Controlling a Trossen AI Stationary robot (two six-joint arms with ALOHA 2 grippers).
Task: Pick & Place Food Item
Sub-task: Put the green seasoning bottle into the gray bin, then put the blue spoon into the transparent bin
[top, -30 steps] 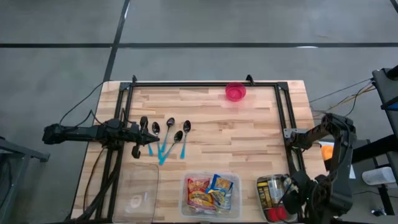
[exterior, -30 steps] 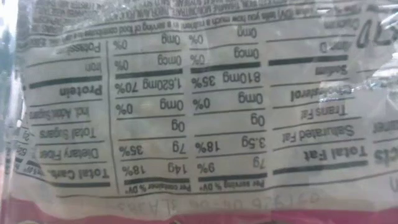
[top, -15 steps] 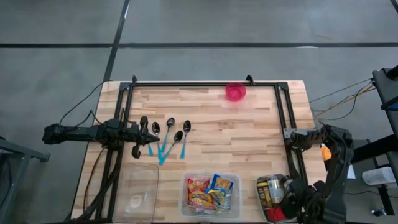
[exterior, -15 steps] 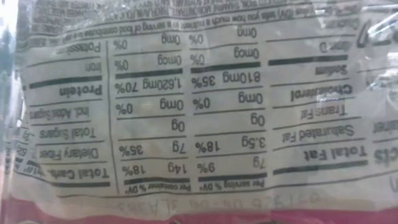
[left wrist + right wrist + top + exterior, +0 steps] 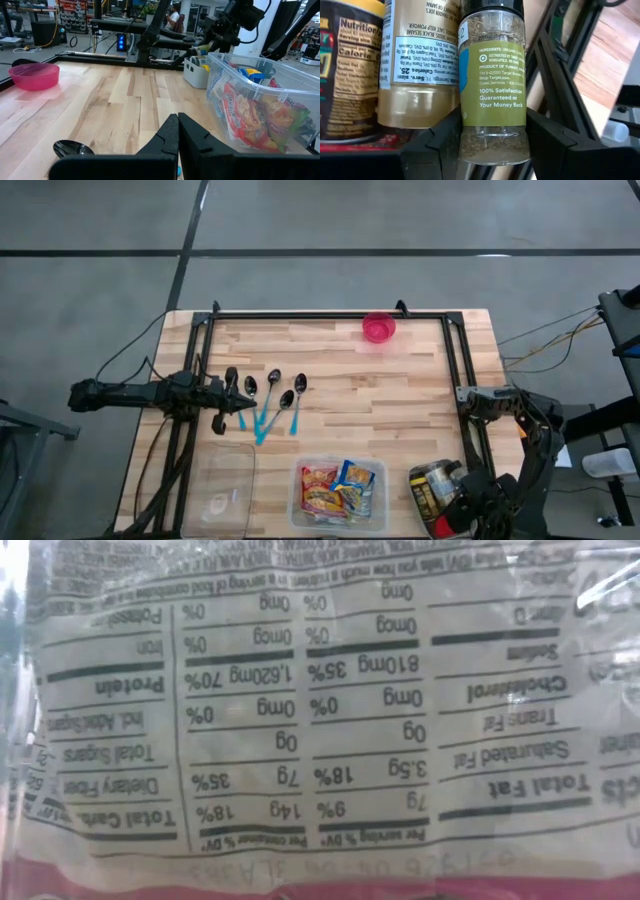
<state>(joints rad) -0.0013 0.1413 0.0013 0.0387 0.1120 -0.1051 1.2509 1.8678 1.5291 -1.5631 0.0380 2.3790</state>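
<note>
Right gripper [image 5: 492, 145] down at the near right corner of the table, fingers [image 5: 437, 142] clamped on either side of a spice jar [image 5: 492, 85], pinching it across its lower body. Jar's long axis in line with the fingers, clear base toward the wrist camera, dark cap end pointing away and cut off at the frame edge. Green label with white print wrapped around the middle, dried herb flakes visible above and below it. Just beside the jar, a second seasoning bottle [image 5: 417, 65] with a tan fill and a white label; farther over, a dark can [image 5: 345, 70] with a nutrition panel, only partly in frame. From above, jar itself lost among the cluster of containers [image 5: 437, 492] under the right arm, not separable there.

Left gripper [image 5: 176, 142] well above the left part of the wooden table [image 5: 400, 405], fingers pressed together, holding nothing, tips near a row of blue-handled spoons [image 5: 272, 402]. Clear plastic tub [image 5: 338, 495] of snack packets at the near edge, middle. Pink bowl [image 5: 378, 328] toward the far edge, well apart from everything else.

Low view wholly blocked by a packet's nutrition label [image 5: 300, 710], printed text upside down; nothing of the table or arms seen there.
</note>
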